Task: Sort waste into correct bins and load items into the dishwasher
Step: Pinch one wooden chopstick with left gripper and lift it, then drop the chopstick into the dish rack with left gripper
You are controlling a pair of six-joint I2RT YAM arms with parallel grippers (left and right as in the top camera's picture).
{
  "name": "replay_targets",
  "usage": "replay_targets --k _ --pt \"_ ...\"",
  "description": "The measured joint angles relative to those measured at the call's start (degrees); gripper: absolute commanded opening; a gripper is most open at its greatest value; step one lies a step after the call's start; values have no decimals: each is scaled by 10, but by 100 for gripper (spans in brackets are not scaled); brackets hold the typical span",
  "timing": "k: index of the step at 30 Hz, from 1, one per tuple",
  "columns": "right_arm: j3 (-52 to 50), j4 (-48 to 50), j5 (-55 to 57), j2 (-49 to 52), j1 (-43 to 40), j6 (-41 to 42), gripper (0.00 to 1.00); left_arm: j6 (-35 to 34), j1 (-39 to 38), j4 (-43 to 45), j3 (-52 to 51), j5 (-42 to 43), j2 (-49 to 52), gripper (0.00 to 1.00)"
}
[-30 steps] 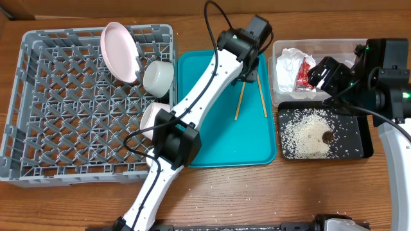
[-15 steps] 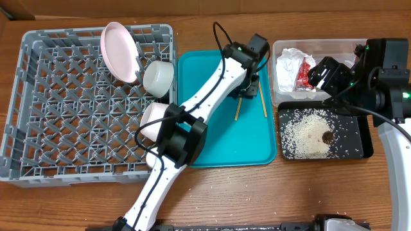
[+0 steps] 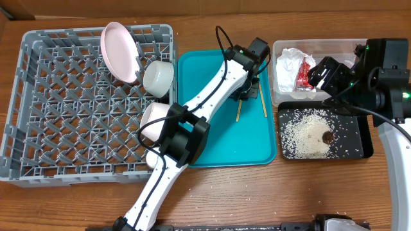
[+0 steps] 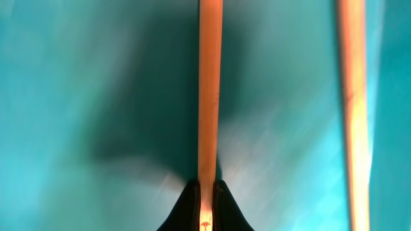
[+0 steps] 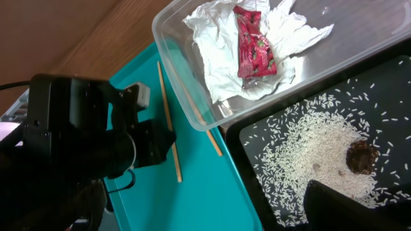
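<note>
At the upper middle of the overhead frame, the left hand (image 3: 246,91) is down on the teal tray (image 3: 225,138), its two fingers pressed together on one chopstick (image 3: 238,109). The left wrist view shows this close up: the dark fingertips pinch the wooden stick (image 4: 209,96) at the bottom centre of the frame, and the stick runs straight up over the teal surface. The second chopstick (image 4: 352,109) lies free on the tray near the right edge of that view, apart from the first one.

To the right of the teal tray stands the clear tub (image 3: 347,45), with the crumpled napkin (image 3: 288,64) and the red wrapper (image 3: 303,74) inside it. Just below it in the frame lies the black tray (image 3: 366,144), which holds the rice grains (image 3: 308,135) and the brown lump (image 3: 327,136). The right hand (image 3: 323,72) hangs above the line where the tub meets the black tray, its fingers spread wide with nothing between them.

The dish rack (image 3: 26,128) fills the left of the frame. The plate (image 3: 119,51) stands tilted at its upper right, the upper bowl (image 3: 158,76) just beside it, and the lower bowl (image 3: 153,120) sits lower on the rack's right side, partly behind the left arm. No stray grains dot the table (image 3: 257,192) along the bottom.
</note>
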Motion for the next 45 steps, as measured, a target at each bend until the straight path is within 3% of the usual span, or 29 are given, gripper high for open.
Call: replay_targets --k 6,10,17,22,26,30,37,43,44,45 --pt "0 0 0 0 0 0 100 0 14 -129 113 -7 3 4" --pt "0 0 0 0 0 0 100 2 31 -231 200 -58 -40 4" --pt "0 0 0 0 0 0 100 47 40 -237 201 -70 -183 4" --pt "0 0 0 0 0 0 100 58 43 -237 66 -98 -325 4" --pt "0 0 0 0 0 0 100 30 121 -219 -219 -162 -525 4" --pt "0 0 0 1 0 0 100 83 223 -71 -471 -186 -661 4" --pt "0 -1 0 1 0 0 100 172 315 169 -711 -191 -649 4" --pt "0 -1 0 1 0 0 100 235 326 272 -758 -191 -621 4" --pt "0 0 0 1 0 0 100 245 326 280 -759 -191 -615 10" --pt "0 -1 0 1 0 0 100 252 326 285 -759 -191 -612 23"
